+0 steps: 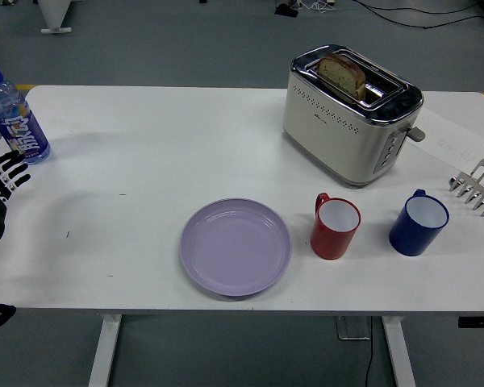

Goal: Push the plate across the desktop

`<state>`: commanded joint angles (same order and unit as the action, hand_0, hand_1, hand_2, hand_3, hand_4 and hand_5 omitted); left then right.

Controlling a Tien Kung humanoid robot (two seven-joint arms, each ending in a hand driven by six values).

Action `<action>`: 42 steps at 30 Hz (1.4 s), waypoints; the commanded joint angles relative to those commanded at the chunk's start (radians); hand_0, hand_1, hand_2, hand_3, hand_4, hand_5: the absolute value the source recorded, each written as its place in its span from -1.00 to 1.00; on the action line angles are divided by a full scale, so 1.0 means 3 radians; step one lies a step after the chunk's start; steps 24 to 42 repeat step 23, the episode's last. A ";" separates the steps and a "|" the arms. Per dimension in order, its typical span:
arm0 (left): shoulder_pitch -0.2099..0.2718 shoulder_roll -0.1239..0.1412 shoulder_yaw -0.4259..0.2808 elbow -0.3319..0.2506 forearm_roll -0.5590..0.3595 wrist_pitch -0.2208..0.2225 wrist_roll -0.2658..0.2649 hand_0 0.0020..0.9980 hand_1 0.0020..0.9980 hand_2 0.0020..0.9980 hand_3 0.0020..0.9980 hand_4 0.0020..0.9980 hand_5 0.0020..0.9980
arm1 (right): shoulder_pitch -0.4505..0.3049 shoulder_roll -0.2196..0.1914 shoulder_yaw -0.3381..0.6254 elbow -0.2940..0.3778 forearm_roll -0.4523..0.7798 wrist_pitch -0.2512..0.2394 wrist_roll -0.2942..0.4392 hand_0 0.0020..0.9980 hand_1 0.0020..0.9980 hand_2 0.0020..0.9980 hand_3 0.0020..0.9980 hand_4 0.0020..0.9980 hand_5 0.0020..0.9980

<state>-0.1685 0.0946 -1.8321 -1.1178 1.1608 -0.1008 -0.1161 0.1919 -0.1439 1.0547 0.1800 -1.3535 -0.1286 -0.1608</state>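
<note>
From my remote seat I look down on a white counter. A lilac plate lies flat near the front edge, a little left of centre. Just to its right, apart from it, stands a red mug, then a blue mug further right. Behind the mugs sits a toaster with a slice of bread in one slot. A water bottle stands at the far left corner, and metal tongs poke in at the right edge. My left hand hangs at the left edge, well apart from the plate, fingers loosely extended and holding nothing. My right hand is out of sight. I cannot tell whether the plate has already been slid to this spot or awaits a push. If I push it, I would set my fingers low against the rim, keep the pressure level so it slides rather than tips, and steer clear of the red mug and the front edge.
</note>
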 joint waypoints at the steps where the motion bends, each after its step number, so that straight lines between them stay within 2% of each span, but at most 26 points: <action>1: 0.0002 -0.0002 0.0006 0.0001 0.0001 0.0001 0.0000 0.49 0.54 0.51 0.32 0.29 1.00 | -0.0003 0.0000 0.0001 0.0000 -0.0003 0.0000 -0.0001 0.28 0.21 0.34 0.22 -0.64 -0.76; 42: 0.0021 -0.0003 0.0018 0.0006 -0.0020 0.0017 -0.0016 0.50 0.54 0.51 0.32 0.30 1.00 | -0.0015 0.0000 -0.0018 0.0000 0.0018 0.0000 0.0003 0.28 0.21 0.34 0.22 -0.64 -0.76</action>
